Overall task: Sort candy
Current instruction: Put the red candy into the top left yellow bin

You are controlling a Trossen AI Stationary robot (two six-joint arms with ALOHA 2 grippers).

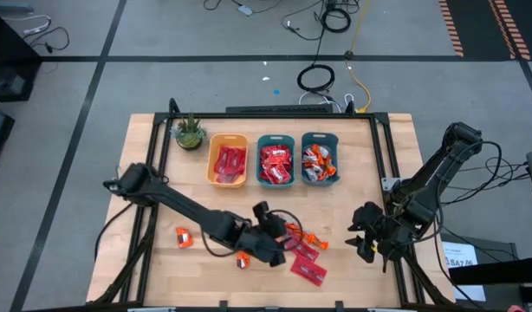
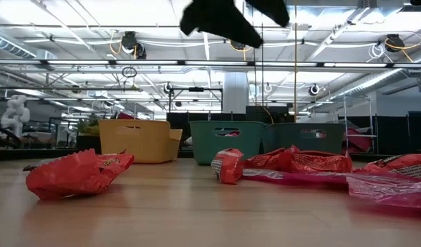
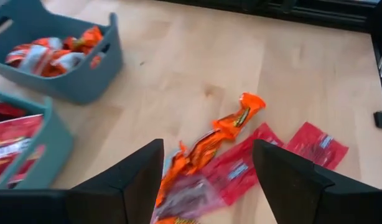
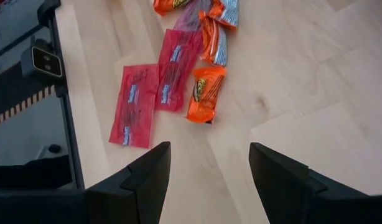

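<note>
Loose candy on the tabletop (image 1: 162, 269), item one: a crumpled red packet (image 2: 77, 171) lying closest to the low camera, with more red and pinkish-red wrappers (image 2: 313, 168) spread beside it.

Item two — my left end effector (image 1: 279, 238), seen from above at about 6 o'clock of the tabletop, raised over the main scatter. Its fingers (image 3: 141, 174) stand wide apart and hold nothing; between them lie long orange wrapped pieces (image 3: 219, 134) and flat pinkish-red packets (image 3: 315, 144).

Item three: my right end effector (image 1: 363, 236), at about 4 o'clock near the tabletop's edge, also spread wide and empty. Past its fingers (image 4: 147, 177) I see two flat red packets (image 4: 134, 106) side by side, an orange piece (image 4: 204, 93) just beside them, and further orange pieces beyond.

Item four: stray orange pieces (image 1: 184, 235) at about 7 o'clock, apart from the main scatter.

Item five — three bins in a row toward 12 o'clock: a yellow bin (image 1: 228, 139) with red packets, a teal bin (image 1: 275, 139) with red packets, a second teal bin (image 1: 320, 137) with orange-and-white pieces.

Item six: small potted plant (image 1: 189, 133) at about 11 o'clock, just beside the yellow bin.
</note>
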